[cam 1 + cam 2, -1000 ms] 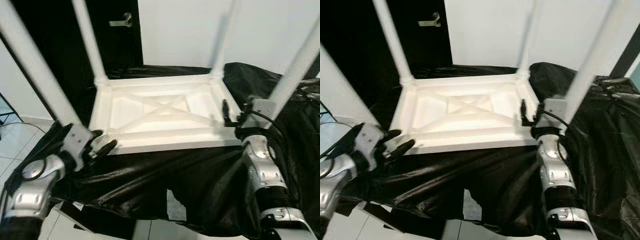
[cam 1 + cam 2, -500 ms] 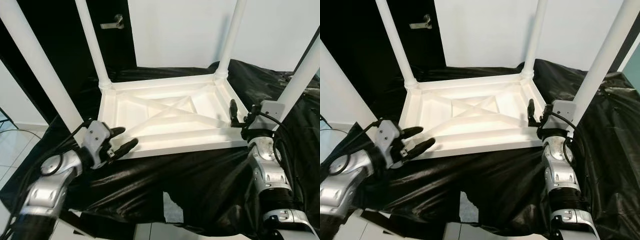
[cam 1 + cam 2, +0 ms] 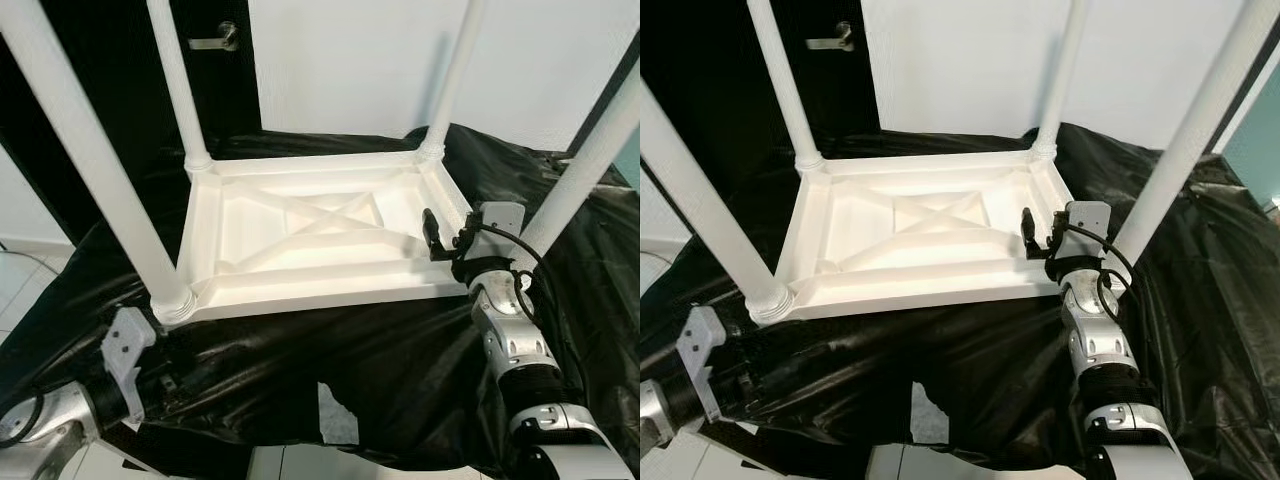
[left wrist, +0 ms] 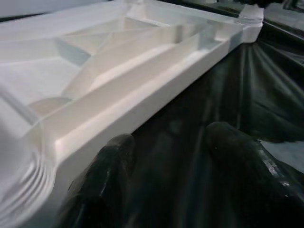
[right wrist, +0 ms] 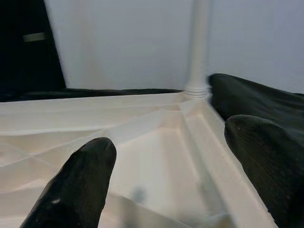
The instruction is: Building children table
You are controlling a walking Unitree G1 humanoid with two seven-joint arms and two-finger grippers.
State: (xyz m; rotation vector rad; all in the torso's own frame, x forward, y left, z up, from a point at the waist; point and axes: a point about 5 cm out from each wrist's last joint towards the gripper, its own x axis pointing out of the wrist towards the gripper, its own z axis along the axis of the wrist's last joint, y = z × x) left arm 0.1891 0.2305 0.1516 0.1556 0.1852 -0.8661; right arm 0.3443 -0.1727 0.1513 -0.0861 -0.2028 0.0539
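Black plastic sheet (image 3: 400,370) drapes the bench; dark door (image 3: 120,90) at 11 o'clock. White table (image 3: 310,235) lies upside down at centre, legs up. Right pincer (image 3: 440,237), released, at its 3 o'clock rim. Left pincer (image 4: 175,175), released, beside its 7 o'clock corner.

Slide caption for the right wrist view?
Open right gripper at the upturned white table, one far leg upright.

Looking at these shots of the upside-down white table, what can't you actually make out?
- Leg tops: all four legs of the table run off the eye views' upper edge.
- What lies under the black sheet: covered.
- Near-right leg's joint: behind the right gripper.
- Left gripper: wrist view shows open, blurred fingertips over the sheet.
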